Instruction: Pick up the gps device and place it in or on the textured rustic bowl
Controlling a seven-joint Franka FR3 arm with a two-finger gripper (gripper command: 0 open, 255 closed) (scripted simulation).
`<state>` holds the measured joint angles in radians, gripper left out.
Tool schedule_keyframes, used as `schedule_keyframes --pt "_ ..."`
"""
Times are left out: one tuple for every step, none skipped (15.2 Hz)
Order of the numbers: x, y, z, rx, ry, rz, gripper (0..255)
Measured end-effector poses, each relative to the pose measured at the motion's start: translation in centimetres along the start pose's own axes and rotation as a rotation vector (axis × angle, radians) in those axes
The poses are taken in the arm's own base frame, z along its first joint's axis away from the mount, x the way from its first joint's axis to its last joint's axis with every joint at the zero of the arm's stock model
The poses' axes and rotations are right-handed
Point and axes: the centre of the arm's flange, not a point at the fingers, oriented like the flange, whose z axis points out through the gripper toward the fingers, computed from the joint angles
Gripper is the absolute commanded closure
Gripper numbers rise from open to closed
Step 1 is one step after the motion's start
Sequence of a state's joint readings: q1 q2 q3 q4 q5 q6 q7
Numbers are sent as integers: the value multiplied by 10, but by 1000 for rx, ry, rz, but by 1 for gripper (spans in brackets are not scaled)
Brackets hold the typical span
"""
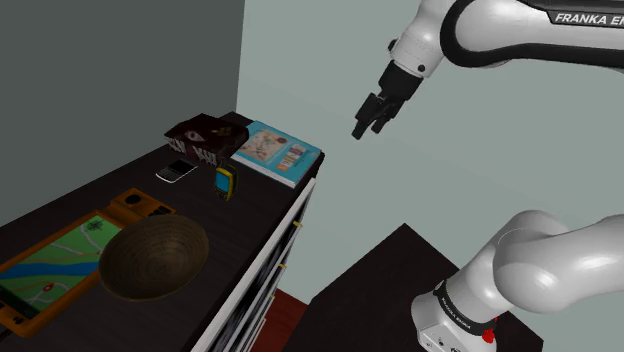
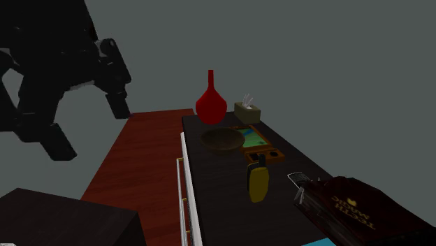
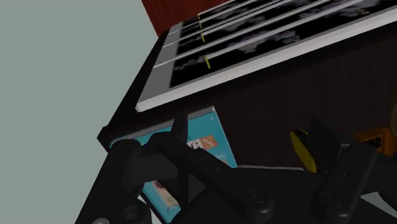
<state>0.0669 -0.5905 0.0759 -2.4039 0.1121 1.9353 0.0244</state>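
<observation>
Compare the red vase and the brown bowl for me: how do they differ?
The red vase stands tall with a thin neck; the brown bowl sits low, wide and open. The vase is bright red, the bowl dull brown. Both rest upright on the dark tabletop.

On the dark table (image 1: 252, 212), a brown bowl (image 1: 155, 257) sits just beside an orange-framed gps device (image 1: 60, 262) lying flat with a map on its screen. Farther back stand a small yellow and blue handset (image 1: 225, 184), a phone (image 1: 176, 171), a dark box (image 1: 205, 140) and a teal book (image 1: 280, 152). The end effector (image 1: 366, 131) hangs in the air past the table's edge, fingers apart.
</observation>
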Motion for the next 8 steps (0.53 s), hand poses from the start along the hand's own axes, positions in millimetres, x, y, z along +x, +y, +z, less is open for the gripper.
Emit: schedule_keyframes --pt "10 -8 9 -3 2 -15 0" --pt "16 -13 16 -6 5 -29 0" --pt "25 -19 24 -9 7 -43 0" --pt "32 -26 33 -12 10 -58 0" --pt "41 -35 41 -15 13 -72 0" --pt "50 -41 49 -18 15 -87 0" --pt "57 -52 57 -21 17 -101 0" --pt "62 -59 63 -24 20 -116 0"
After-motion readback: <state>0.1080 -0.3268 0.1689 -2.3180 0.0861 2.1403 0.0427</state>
